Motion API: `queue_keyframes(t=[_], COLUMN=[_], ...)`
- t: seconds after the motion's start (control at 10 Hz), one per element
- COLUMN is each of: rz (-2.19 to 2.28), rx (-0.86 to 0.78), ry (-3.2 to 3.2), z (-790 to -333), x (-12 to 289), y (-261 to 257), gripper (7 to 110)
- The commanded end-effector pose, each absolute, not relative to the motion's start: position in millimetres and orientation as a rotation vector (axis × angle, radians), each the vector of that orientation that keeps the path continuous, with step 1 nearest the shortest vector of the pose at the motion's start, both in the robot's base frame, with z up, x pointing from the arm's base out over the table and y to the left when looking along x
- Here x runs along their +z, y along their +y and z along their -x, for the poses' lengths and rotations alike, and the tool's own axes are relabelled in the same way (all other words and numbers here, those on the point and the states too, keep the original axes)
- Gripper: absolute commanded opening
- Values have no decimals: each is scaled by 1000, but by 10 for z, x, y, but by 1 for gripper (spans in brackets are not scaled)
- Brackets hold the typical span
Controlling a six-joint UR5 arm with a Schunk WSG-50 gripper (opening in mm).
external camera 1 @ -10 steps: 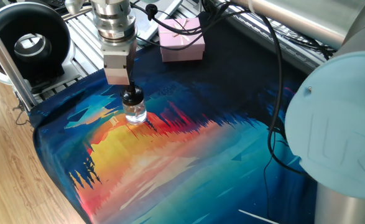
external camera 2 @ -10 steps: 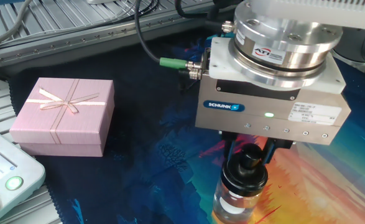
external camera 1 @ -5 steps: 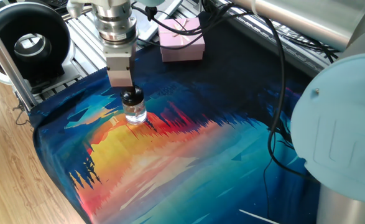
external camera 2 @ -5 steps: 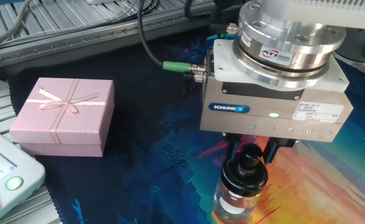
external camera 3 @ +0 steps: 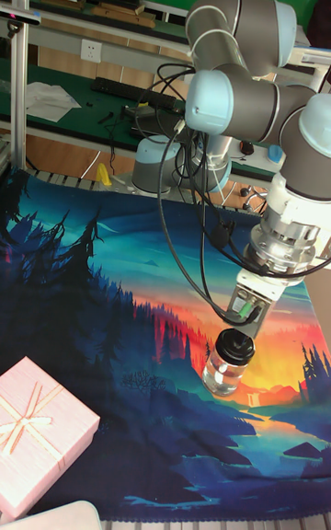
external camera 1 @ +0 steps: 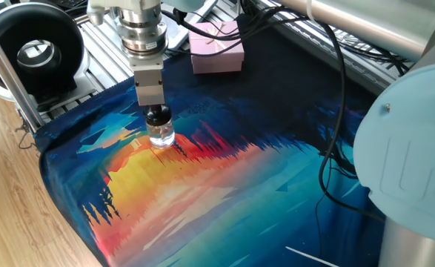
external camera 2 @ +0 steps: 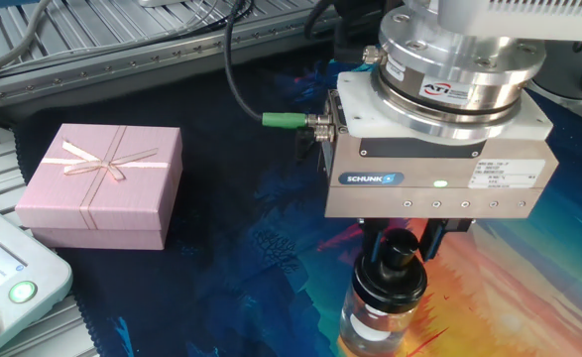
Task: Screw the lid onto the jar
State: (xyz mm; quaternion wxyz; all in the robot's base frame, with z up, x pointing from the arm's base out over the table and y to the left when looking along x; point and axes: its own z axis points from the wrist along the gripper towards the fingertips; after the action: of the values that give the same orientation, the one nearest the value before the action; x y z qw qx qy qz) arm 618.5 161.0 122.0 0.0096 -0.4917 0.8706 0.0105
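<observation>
Gripper directly over lid, which sits on jar upright on the colourful mat; fingertips too small to resolve here. Other fixed view: gripper body hides the finger bases; fingers flank the lid knob, contact unclear, jar cut off below. Tall view: gripper above lid, grip state cannot be told; pink box well apart.

Printed mat lies open from 3 through 9 o'clock of the jar. Pink box stands well apart at 1 o'clock. Cables hang at 3 o'clock.
</observation>
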Motion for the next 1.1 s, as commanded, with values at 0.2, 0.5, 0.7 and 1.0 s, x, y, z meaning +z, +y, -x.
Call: queue_keyframes(t=[0.2, 0.5, 0.7, 1.0], rz=[1560, 1561, 1548, 1532], rx=[59, 88, 78, 52], ry=[2697, 2691, 2706, 2735], z=[-6173, -6154, -6151, -6137], x=[1221, 1224, 1227, 1232], y=[1627, 1682, 1675, 1636], gripper=[44, 44, 44, 22])
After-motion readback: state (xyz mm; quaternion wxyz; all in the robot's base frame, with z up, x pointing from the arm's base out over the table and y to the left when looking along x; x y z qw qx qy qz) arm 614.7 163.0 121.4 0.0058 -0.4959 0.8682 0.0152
